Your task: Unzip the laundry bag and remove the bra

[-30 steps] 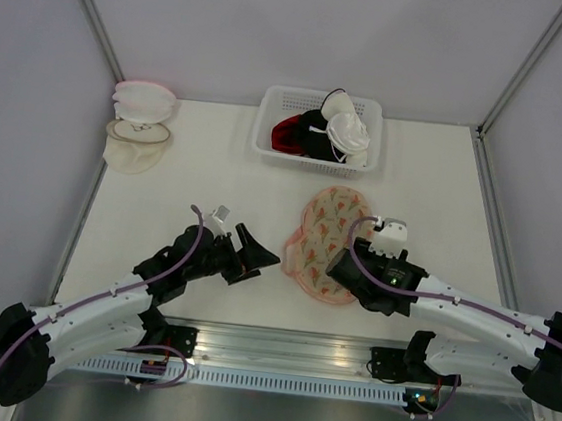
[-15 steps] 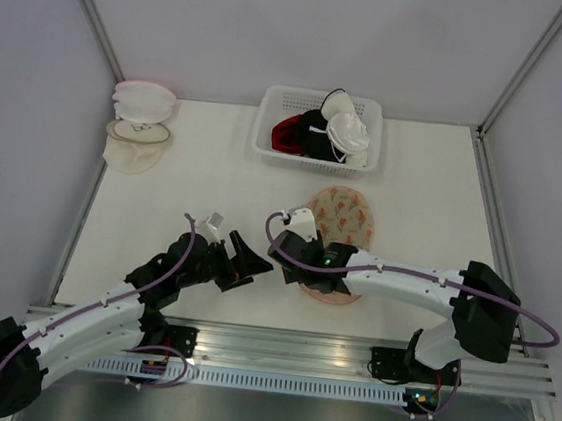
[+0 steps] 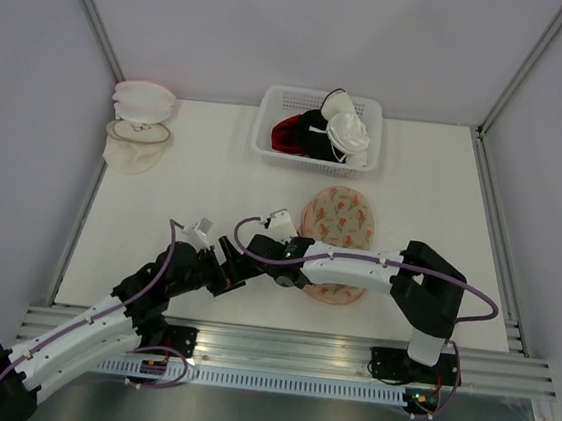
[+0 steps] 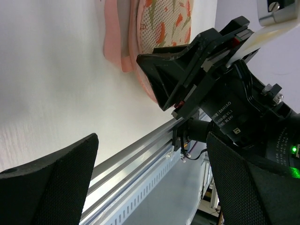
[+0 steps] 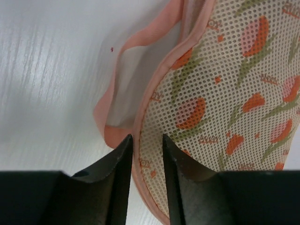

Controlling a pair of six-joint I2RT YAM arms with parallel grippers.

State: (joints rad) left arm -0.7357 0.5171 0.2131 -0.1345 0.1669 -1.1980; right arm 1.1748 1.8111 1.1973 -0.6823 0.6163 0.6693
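The laundry bag [image 3: 340,222], beige mesh with an orange-and-green floral print and pink trim, lies right of centre with my right arm across its near end. My right gripper [image 3: 273,267] points down over the bag's left end. In the right wrist view its fingers [image 5: 146,140] stand a narrow gap apart, straddling the pink edge seam of the bag [image 5: 220,79]. A loose pink flap [image 5: 105,119] spreads out beside that edge. No bra can be made out. My left gripper [image 3: 227,265] is wide open and empty [image 4: 152,136], facing the right gripper's body and the bag [image 4: 164,23].
A white lattice basket [image 3: 272,104] holding clothes stands at the back centre. A pink-and-white domed pouch [image 3: 142,100] and a plain white one [image 3: 135,145] lie at the back left. The metal rail [image 3: 287,347] runs along the table's near edge.
My right gripper has swept left across the bag to its left end. My left gripper has drawn back a little, to the left and toward the near edge.
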